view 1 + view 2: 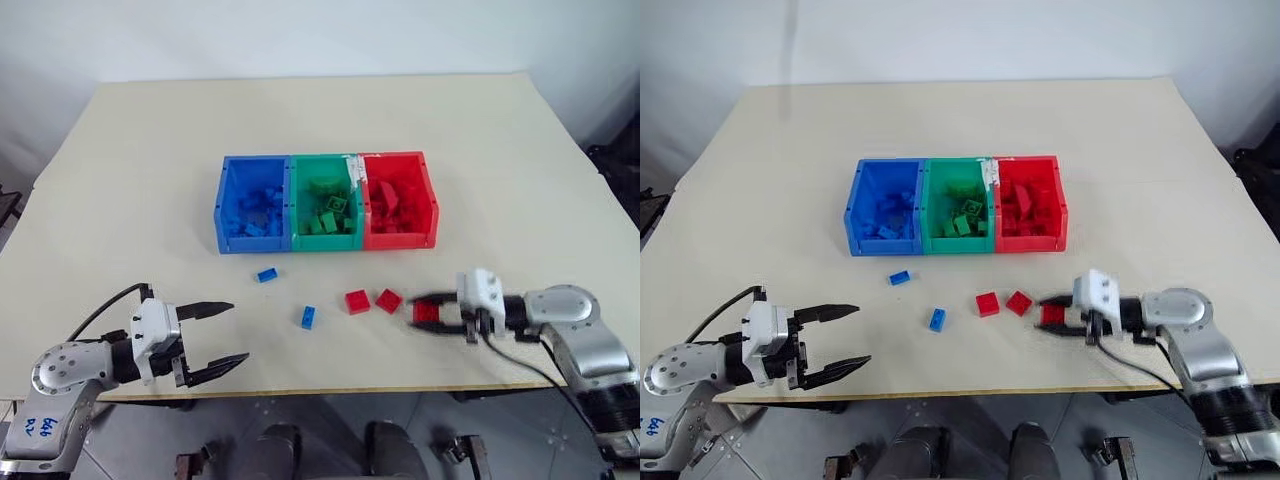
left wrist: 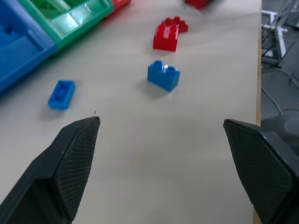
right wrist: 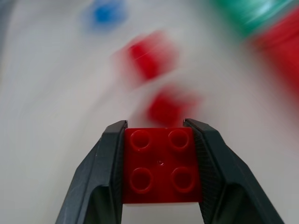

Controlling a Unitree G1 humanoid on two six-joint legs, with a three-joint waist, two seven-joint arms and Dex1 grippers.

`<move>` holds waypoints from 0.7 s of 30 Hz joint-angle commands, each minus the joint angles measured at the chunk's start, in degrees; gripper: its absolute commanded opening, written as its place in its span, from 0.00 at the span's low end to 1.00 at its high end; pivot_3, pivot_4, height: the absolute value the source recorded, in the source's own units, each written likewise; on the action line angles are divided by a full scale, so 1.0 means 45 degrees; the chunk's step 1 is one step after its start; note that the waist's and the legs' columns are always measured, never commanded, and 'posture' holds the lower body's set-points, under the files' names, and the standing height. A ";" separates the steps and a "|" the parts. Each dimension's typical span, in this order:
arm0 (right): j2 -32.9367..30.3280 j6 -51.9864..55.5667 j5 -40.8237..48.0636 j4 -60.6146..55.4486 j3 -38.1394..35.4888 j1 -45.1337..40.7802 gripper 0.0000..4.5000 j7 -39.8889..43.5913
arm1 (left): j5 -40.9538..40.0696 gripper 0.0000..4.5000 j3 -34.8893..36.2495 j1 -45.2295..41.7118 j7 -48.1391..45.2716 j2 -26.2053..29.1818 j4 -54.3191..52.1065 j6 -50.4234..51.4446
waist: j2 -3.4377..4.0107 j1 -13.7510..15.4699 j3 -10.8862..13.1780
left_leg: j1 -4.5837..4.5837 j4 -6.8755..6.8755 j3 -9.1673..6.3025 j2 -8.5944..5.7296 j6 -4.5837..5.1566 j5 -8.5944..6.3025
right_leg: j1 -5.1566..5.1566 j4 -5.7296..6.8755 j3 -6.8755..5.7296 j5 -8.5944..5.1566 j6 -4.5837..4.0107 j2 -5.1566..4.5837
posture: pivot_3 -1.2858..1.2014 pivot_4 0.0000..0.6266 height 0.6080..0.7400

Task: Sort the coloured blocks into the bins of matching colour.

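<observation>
We have the table (image 1: 150, 150) before us, and at its middle stand the three joined bins: the blue bin (image 1: 232, 215), the green bin (image 1: 303, 218) and the red bin (image 1: 428, 205). Each of them already holds many bricks of its own colour, so a large part of the sorting seems done.

Five bricks are left outside, all at six o'clock from the bins. Two red bricks (image 1: 357, 301) (image 1: 389, 300) lie side by side on the table, and a flat blue brick (image 1: 266, 274) and a taller blue brick (image 1: 308, 317) lie apart at their nine o'clock.

Our right gripper (image 1: 432, 313) is clenched on the third red brick (image 3: 161, 171), at five o'clock from the red bin. Our left gripper (image 1: 218, 338) is spread wide and holds nothing, at seven o'clock from the blue bin.
</observation>
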 commanded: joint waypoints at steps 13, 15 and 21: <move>0.2413 -0.1454 -0.1865 0.5198 -0.0199 -0.4551 0.57 -0.3429 | -0.0577 1.00 0.1238 0.0357 0.1009 -0.0263 -0.0624 0.0101 | -0.0011 0.0095 -0.0008 | -0.0011 -0.0027 -0.0042 0.0120 -0.0061 -0.0034 | -0.0019 0.0021 -0.0027 0.0003 -0.0068 0.0131 | 0.52 0.24 1.00; 0.2161 -0.1568 -0.1395 0.4480 -0.0583 -0.4090 0.72 -0.2965 | -0.0562 1.00 0.1085 0.0251 0.0960 -0.0224 -0.0600 0.0186 | -0.0009 0.0072 -0.0007 | -0.0012 -0.0027 -0.0042 0.0129 -0.0066 -0.0037 | -0.0019 0.0020 -0.0025 0.0004 -0.0071 0.0144 | 0.52 0.24 1.00; 0.0597 -0.0362 0.0569 0.0958 -0.2223 -0.1008 0.99 -0.1533 | -0.0356 1.00 0.0145 -0.0711 0.0178 0.0059 0.0023 0.0300 | -0.0009 0.0248 -0.0007 | -0.0024 -0.0019 -0.0065 0.0127 -0.0065 -0.0042 | -0.0008 0.0015 -0.0032 0.0004 -0.0076 0.0147 | 0.52 0.24 1.00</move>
